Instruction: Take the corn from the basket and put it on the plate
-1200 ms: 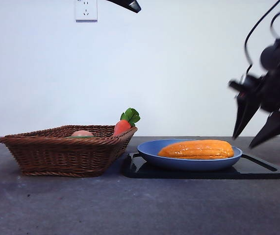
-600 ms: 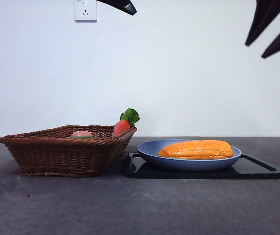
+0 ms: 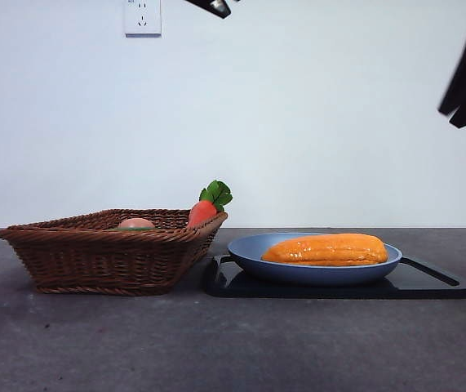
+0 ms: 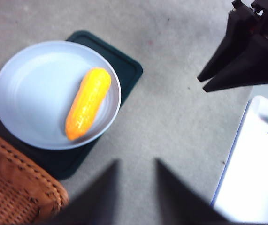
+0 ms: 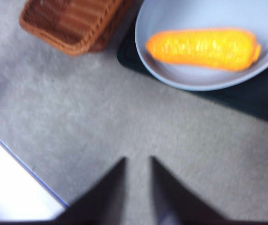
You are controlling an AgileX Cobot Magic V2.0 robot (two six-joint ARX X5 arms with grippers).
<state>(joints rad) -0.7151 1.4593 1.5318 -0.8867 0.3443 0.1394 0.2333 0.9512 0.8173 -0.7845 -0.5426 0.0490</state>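
Left pincer raised, jaws apart; right pincer raised, jaws apart

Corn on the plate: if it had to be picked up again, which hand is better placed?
Probably the right. The right hand hangs high on the side of the plate where the corn lies. The left hand shows only as a tip at the top, nearer the basket.

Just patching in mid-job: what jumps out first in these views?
The glossy orange-yellow corn catches the eye first, lying flat in the light-blue plate, which sits on a black tray. Beside it stands the brown wicker basket, with a red-orange carrot leaning at its corner nearest the plate. Both grippers hang clear above, holding nothing: the right gripper and left gripper, each with jaws slightly parted.
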